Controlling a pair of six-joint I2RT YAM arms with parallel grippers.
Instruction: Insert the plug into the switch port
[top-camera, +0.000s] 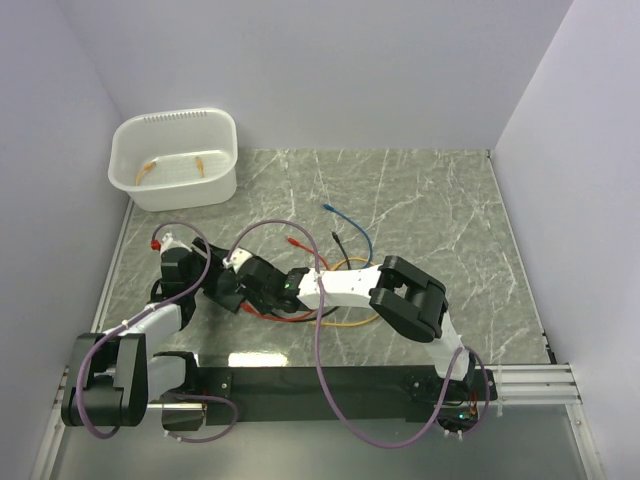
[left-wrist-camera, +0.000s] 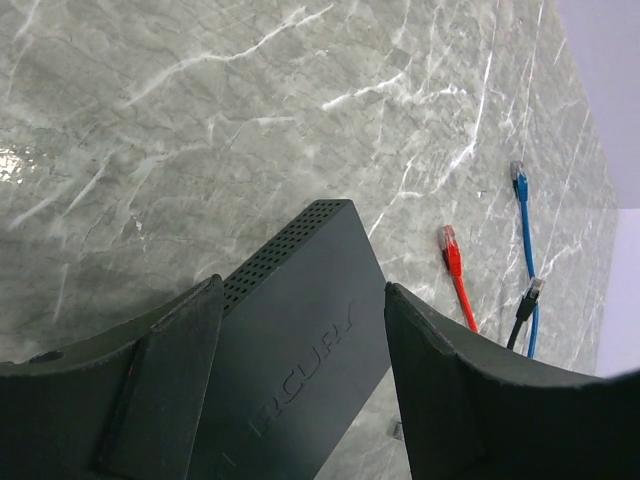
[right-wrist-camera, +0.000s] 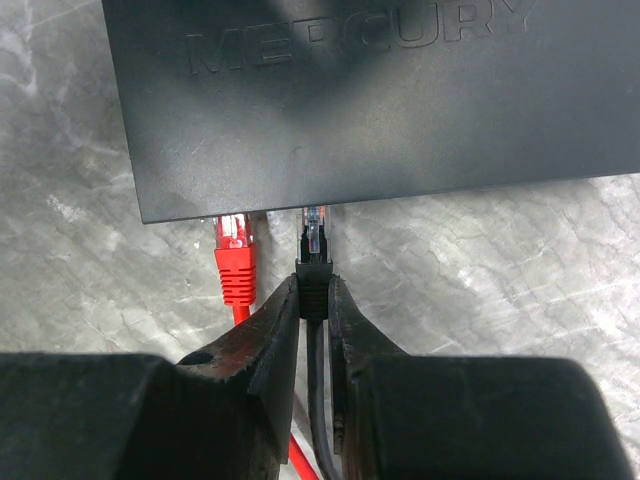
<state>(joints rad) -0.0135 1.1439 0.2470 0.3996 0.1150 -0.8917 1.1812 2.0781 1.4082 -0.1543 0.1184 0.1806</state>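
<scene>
One switch (right-wrist-camera: 380, 100) lies on the desk (top-camera: 430, 220), near and left of centre. The left claw (left-wrist-camera: 302, 288) is spread wide across it, a finger against each side. The right claw (right-wrist-camera: 313, 290) is pinched almost closed on one black plug (right-wrist-camera: 315, 240). The plug's clear tip is at the switch's port edge, just beside one red plug (right-wrist-camera: 233, 255). Three loose ends lie far and right of the switch: red end (left-wrist-camera: 452, 250), blue end (left-wrist-camera: 518, 180), black end (left-wrist-camera: 533, 292). One white tub (top-camera: 175, 122) stands far left.

The top view looks down from above; both wrist views sit close over the switch (left-wrist-camera: 300, 350) (right-wrist-camera: 380, 100).
</scene>
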